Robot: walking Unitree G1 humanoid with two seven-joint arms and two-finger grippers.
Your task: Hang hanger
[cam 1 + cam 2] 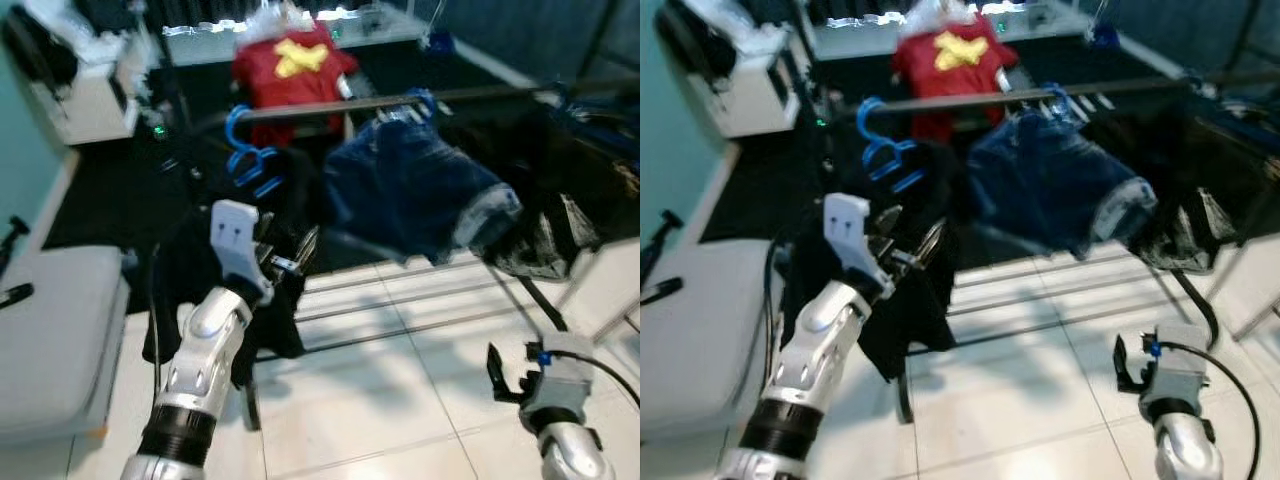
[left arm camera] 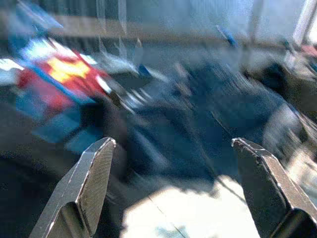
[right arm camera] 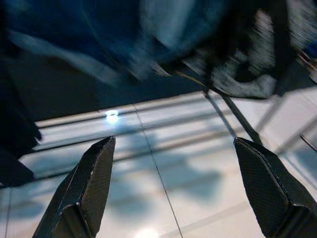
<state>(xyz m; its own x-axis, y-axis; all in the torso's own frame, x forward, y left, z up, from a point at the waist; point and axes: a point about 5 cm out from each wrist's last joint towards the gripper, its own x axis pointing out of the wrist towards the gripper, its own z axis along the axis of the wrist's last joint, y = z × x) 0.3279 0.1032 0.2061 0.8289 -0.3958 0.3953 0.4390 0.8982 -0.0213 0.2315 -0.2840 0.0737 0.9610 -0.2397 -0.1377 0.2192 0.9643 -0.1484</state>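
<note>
White tiled floor; a dark rail is hung with blue hangers and denim shorts. Left gripper is raised below the rail, fingers spread, nothing held; right gripper is held low, likewise spread.

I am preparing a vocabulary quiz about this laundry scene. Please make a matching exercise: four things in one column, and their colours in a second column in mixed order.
Things:
1. T-shirt with a star
2. Hangers on the rail
3. Denim garment
4. Floor tiles

Colours:
a. bright blue
b. white
c. red
d. dark blue

Pairs: 1-c, 2-a, 3-d, 4-b
</note>
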